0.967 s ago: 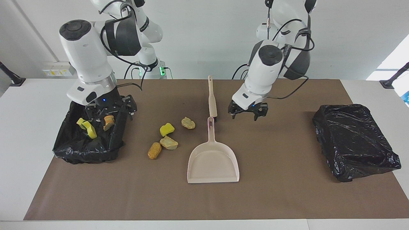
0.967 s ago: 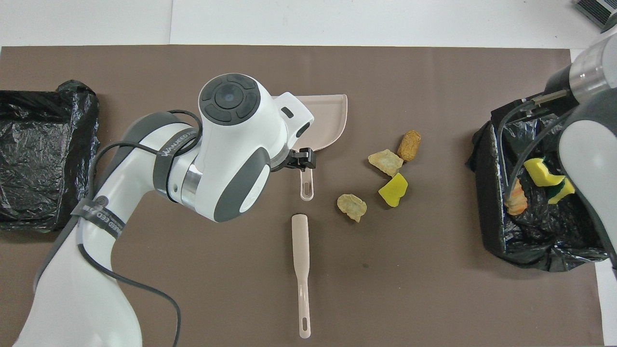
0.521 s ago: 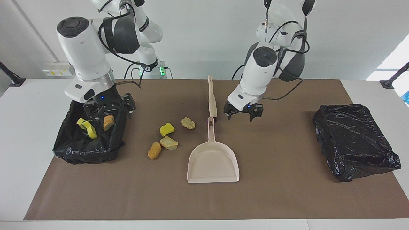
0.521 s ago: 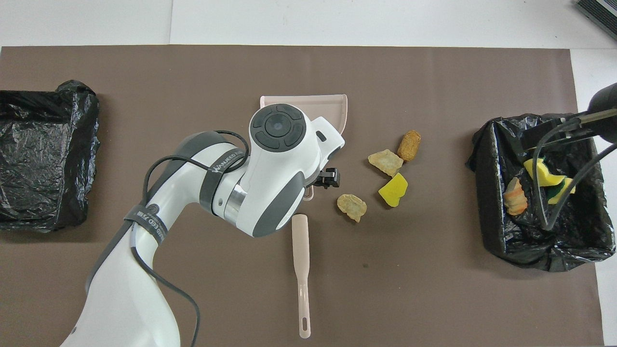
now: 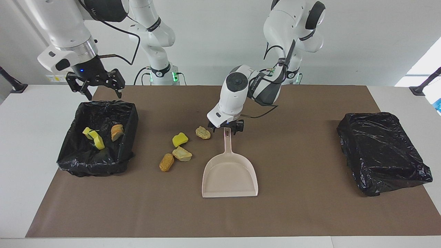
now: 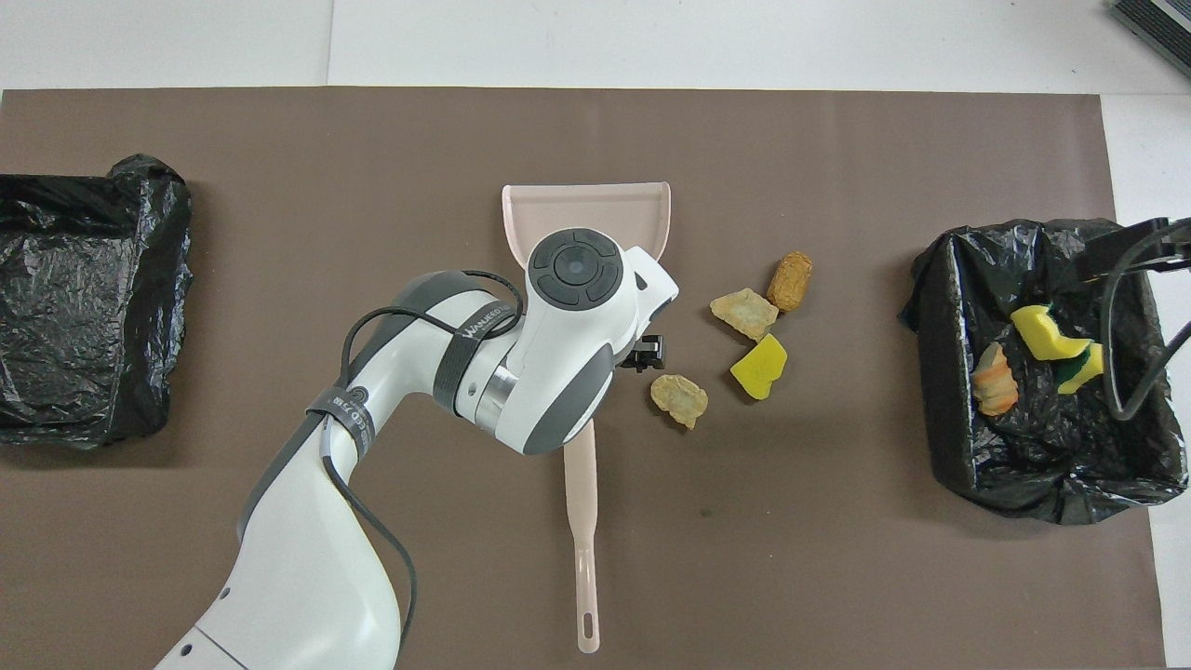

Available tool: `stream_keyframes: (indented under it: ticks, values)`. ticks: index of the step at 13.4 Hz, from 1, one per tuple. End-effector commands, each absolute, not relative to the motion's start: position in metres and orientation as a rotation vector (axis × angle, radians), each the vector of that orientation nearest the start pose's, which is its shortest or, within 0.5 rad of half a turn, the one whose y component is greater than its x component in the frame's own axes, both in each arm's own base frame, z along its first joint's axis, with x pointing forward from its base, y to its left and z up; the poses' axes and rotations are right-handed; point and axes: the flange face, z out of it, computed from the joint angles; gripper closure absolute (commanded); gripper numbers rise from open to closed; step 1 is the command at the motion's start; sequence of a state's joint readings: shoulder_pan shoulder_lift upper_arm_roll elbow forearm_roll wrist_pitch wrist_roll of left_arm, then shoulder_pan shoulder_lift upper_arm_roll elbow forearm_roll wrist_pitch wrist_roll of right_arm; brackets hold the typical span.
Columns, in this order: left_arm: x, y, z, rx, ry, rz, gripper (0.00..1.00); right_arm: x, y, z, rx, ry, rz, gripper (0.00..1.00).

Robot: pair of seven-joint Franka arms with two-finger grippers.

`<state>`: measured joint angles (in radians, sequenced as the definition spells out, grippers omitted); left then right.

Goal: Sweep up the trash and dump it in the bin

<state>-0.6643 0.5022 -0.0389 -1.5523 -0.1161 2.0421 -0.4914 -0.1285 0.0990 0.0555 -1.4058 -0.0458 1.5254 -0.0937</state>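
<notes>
Several pieces of trash lie loose on the brown mat: a yellow chunk [image 5: 180,139] [image 6: 762,366], two tan lumps [image 5: 203,132] [image 5: 182,154] and an orange-brown one [image 5: 166,162]. More trash [image 5: 93,137] lies in the black-lined bin [image 5: 130,115] [image 6: 940,307] at the right arm's end. The pale pink dustpan [image 5: 230,175] [image 6: 586,209] lies flat beside the loose pieces, its handle toward the robots. My left gripper [image 5: 226,128] is open, low over the handle's end, a finger on each side. My right gripper [image 5: 95,83] hangs open, high over the bin.
A pale pink stick [image 6: 581,521] lies in line with the dustpan's handle, nearer the robots, partly covered by the left arm. A second black-bagged box [image 5: 382,151] [image 6: 84,298] sits at the left arm's end of the mat.
The left gripper has swung toward the right arm's end and dropped onto the dustpan handle's end. The right gripper has risen a little higher over the bin and moved outward.
</notes>
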Motion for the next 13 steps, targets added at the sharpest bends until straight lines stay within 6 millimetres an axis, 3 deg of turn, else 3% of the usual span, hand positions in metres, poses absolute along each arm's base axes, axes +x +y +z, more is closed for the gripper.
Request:
stream_keyframes:
  ticks: [1,5,9,10,11,13]
  values:
    - [0.526,-0.442,0.363,-3.187,0.255,0.082,0.00,0.563,-0.065,0.643,-3.150,0.130,0.034,0.00]
    - [0.533,-0.438,0.365,-3.120,0.324,-0.011,0.00,0.556,-0.052,0.636,-3.126,0.242,0.129,0.00]
    - [0.534,-0.440,0.362,-3.125,0.323,-0.018,0.00,0.552,-0.025,0.633,-3.125,0.249,0.149,0.00]
    - [0.533,-0.441,0.362,-3.132,0.319,-0.008,0.05,0.542,-0.020,0.629,-3.125,0.242,0.171,0.00]
    - [0.532,-0.442,0.362,-3.135,0.319,-0.005,0.24,0.535,-0.018,0.624,-3.125,0.242,0.188,0.00]
    - [0.531,-0.444,0.361,-3.138,0.317,0.007,0.50,0.523,-0.017,0.614,-3.130,0.248,0.121,0.00]
